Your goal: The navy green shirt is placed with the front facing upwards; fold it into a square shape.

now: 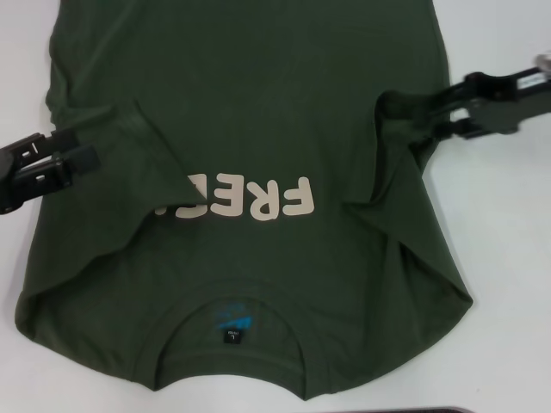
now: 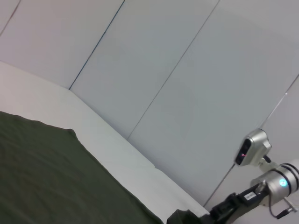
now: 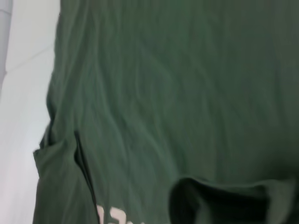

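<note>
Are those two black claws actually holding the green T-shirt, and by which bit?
The right gripper pinches the navy green shirt by its sleeve edge, lifted and bunched. The left gripper sits by the folded-in left sleeve; it holds nothing.

Our left black two-finger gripper [image 1: 82, 155] enters from left edge, fingers pointing right, raised and near level; they are parted. Our right black gripper [image 1: 392, 107] reaches in from right edge, fingers pointing left, closed on cloth. In left wrist view, right gripper [image 2: 187, 217] shows far off, silver wrist behind it.
</note>
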You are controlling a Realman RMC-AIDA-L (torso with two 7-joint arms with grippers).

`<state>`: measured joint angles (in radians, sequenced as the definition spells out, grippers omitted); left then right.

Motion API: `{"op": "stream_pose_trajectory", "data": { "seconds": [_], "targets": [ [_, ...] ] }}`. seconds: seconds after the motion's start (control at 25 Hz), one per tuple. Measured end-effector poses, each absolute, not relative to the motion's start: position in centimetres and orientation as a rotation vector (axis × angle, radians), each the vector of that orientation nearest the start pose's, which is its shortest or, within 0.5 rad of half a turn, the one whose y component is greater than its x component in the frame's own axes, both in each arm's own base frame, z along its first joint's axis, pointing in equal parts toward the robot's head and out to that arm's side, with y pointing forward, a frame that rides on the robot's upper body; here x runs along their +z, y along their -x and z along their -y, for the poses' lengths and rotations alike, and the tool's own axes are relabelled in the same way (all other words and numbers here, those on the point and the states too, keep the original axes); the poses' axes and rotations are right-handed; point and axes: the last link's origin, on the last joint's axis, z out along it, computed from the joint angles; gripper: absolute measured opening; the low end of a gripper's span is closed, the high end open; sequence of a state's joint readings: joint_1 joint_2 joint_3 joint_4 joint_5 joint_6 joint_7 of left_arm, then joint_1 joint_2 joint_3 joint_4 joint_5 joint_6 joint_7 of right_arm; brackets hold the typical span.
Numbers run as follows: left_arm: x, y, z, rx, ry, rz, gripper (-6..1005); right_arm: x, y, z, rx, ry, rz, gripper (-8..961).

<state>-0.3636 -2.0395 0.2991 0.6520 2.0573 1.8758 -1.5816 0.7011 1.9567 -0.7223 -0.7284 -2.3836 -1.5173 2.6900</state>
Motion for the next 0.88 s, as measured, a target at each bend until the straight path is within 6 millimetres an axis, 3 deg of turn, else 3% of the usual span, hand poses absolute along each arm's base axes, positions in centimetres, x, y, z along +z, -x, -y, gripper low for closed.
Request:
{"op": "stream_pose_trajectory", "data": {
  "seconds": [0.28,0.44,0.6,0.88],
  "targets": [
    [5.8,31.5,-26.1,-1.074,2.439,1.086,842,0.7,-24.5,-39.2,0.425,2.143,-2.020,568],
    [5.8,31.5,-26.1,-1.073,2.438,1.085,842,0.4,-22.9,-39.8,0.552,2.175,-2.007,568],
    [5.7,31.5,-26.0,-1.079,2.440,1.086,841,0.2,-23.0,-40.5,0.633,2.117,-1.980,568],
    [5.7,31.3,-25.9,-1.087,2.447,1.088,841,-0.4,-23.3,-40.0,0.598,2.133,-2.012,569]
  ]
}}
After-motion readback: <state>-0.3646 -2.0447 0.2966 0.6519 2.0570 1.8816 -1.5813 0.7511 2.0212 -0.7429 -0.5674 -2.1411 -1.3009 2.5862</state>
